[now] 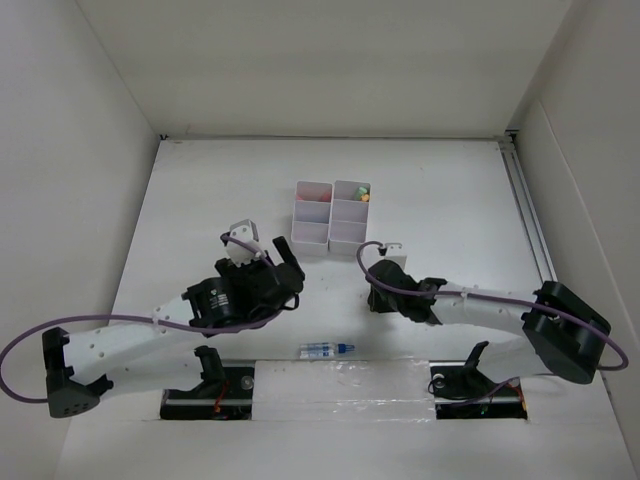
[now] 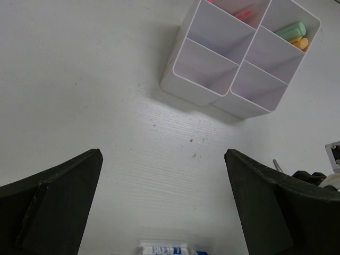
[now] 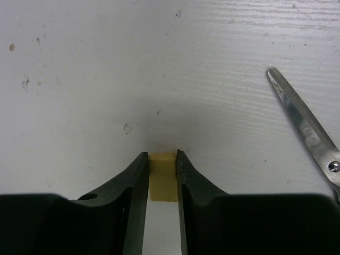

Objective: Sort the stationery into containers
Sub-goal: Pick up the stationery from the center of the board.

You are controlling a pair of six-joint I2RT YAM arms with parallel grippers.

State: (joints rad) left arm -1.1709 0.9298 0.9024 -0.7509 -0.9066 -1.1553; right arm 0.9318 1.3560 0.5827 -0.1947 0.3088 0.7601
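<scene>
The white organizer (image 1: 328, 215) stands at the middle back; it also shows in the left wrist view (image 2: 234, 58). Its far compartments hold a pink pen (image 2: 243, 14), a light green marker (image 2: 291, 31) and an orange item (image 2: 302, 43). My right gripper (image 3: 162, 155) is shut on the tan eraser cube (image 3: 162, 180), low at the table surface. A scissors blade (image 3: 303, 119) lies to its right. My left gripper (image 2: 162, 153) is open and empty, above the table in front of the organizer. The clear blue-capped bottle (image 1: 327, 349) lies near the front edge, below the left gripper (image 1: 290, 262).
White walls close in the table on the left, back and right. A rail (image 1: 528, 215) runs along the right side. The right gripper (image 1: 378, 297) sits just right of the left one, in front of the organizer. The bottle also shows at the bottom of the left wrist view (image 2: 164, 248).
</scene>
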